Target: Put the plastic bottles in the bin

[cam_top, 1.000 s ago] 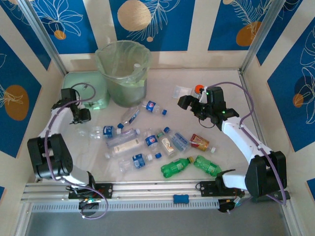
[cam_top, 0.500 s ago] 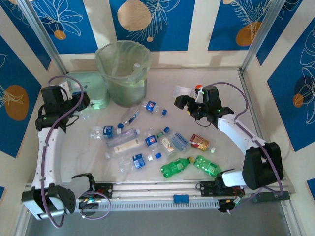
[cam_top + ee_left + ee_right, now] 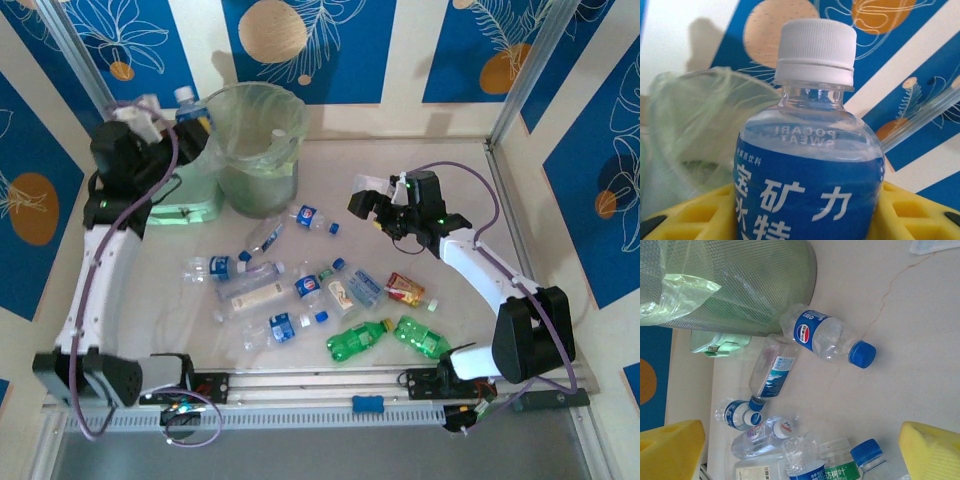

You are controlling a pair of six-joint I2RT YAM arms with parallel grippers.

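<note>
Near edge of the table point(image 3: 340, 160): two green bottles point(image 3: 357, 340) lie on their sides, close together, right of centre. Just behind them is a loose scatter of clear bottles point(image 3: 283, 327) with blue labels. All are lying down across the middle, pointing every which way, and some touch.

The right gripper point(image 3: 365, 205) is well above the table, to the right of the scatter. Its fingers are spread wide with nothing between them. In the wrist view its yellow pads point(image 3: 670, 445) sit at the bottom corners with clear bottles in view between. Ahead of them a blue-capped bottle point(image 3: 827, 335) lies on its side, just short of the bin wall. A flat clear container point(image 3: 372, 185) sits just behind this gripper, partly hidden by it.

Far left: the bin point(image 3: 255, 185) stands upright, its pale green liner point(image 3: 285, 140) folded over the rim. A mint box point(image 3: 195, 195) is just beside its left side, and the left arm crosses over the box.

The left gripper point(image 3: 175, 110) is raised to rim height, left of the bin. Its fingers are clamped on a white-capped bottle point(image 3: 810, 150), which is upright with a blue label. The bottle looks just outside the rim rather than over the opening, but the angle leaves doubt.
</note>
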